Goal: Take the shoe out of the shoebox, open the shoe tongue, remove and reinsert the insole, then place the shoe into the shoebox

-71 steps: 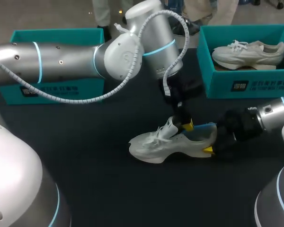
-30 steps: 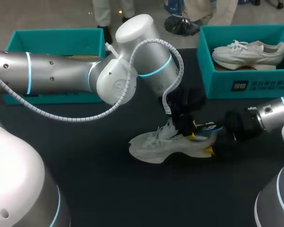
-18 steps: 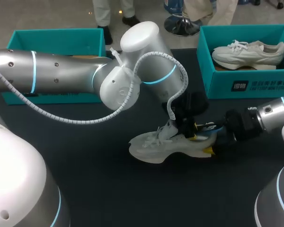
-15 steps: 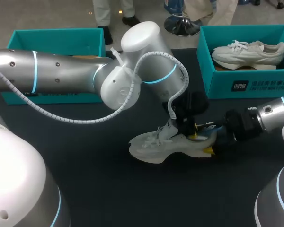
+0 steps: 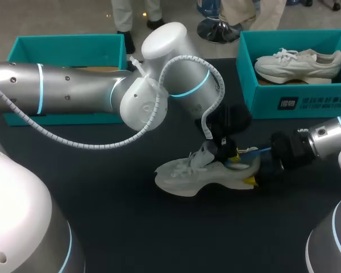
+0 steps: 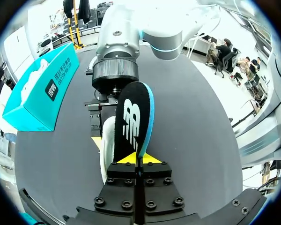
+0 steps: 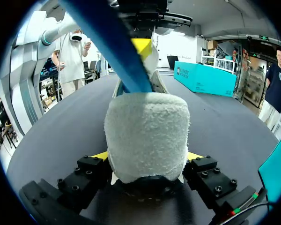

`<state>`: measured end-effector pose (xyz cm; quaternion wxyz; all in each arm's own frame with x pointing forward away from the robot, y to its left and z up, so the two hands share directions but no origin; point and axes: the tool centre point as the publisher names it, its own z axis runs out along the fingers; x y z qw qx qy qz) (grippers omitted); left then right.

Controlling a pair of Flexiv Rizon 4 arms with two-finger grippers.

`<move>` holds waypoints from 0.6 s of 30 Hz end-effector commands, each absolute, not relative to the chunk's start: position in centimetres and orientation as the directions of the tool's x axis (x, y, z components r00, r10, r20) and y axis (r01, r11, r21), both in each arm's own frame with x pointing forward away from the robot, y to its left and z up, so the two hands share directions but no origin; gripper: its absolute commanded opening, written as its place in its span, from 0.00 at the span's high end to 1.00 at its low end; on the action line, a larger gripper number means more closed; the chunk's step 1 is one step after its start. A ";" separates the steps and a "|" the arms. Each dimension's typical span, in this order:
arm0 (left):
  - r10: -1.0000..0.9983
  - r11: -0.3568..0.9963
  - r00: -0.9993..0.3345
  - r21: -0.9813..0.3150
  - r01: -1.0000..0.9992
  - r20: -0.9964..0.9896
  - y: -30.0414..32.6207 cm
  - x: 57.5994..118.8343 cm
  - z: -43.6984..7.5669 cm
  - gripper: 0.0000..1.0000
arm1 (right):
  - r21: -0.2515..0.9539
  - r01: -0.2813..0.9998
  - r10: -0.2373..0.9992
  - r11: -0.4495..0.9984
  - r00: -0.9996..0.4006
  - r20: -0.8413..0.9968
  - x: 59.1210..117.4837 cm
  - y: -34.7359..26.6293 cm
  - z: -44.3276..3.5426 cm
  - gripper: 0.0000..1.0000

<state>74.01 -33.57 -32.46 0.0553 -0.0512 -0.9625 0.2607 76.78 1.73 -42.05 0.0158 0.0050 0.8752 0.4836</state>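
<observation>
Mid-table: white mesh sneaker (image 5: pixel 187 173), black foam insole (image 6: pixel 133 119) raised over its heel
Behind: teal cardboard shoebox (image 5: pixel 68 44) set at left, second shoebox (image 5: pixel 298 103) at right

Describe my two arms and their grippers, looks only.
Left arm: silver tubes, white rounded joints, glowing cyan rings, and a white ribbed cable looping along its outside. Right arm: silver with a cyan ring and a black wrist section. Left gripper and right gripper: black, blocky, bolted bodies with bright yellow fingertips.

Seeing white shoe (image 5: pixel 196 173) sitting upright on the table (image 5: pixel 131 227), toe pointing left, black-and-blue insole (image 6: pixel 131 117) poking out its opening, open teal shoebox (image 5: pixel 62 44) sitting back left.
</observation>
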 end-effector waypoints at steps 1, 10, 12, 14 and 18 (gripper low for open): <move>0.136 0.843 -0.986 -0.534 0.062 0.100 -32.7 73.9 -31.2 1.00 | 0.844 -0.006 0.025 0.536 -0.999 -0.023 76.8 1.9 -42.3 1.00; 0.157 0.789 -0.975 -0.613 0.029 0.156 -33.1 73.6 -27.9 1.00 | 0.844 -0.006 0.025 0.536 -0.999 -0.023 76.8 1.9 -42.3 1.00; 0.163 0.780 -0.974 -0.625 0.028 0.160 -33.3 73.6 -27.4 1.00 | 0.844 -0.006 0.025 0.536 -0.999 -0.023 76.8 1.9 -42.3 1.00; 0.165 0.771 -0.972 -0.637 0.022 0.166 -33.6 73.6 -27.0 1.00 | 0.844 -0.006 0.025 0.536 -0.999 -0.023 76.8 1.9 -42.3 1.00; 0.178 0.743 -0.967 -0.669 0.012 0.180 -34.0 73.7 -25.7 1.00 | 0.844 -0.006 0.025 0.536 -0.999 -0.023 76.8 1.9 -42.3 1.00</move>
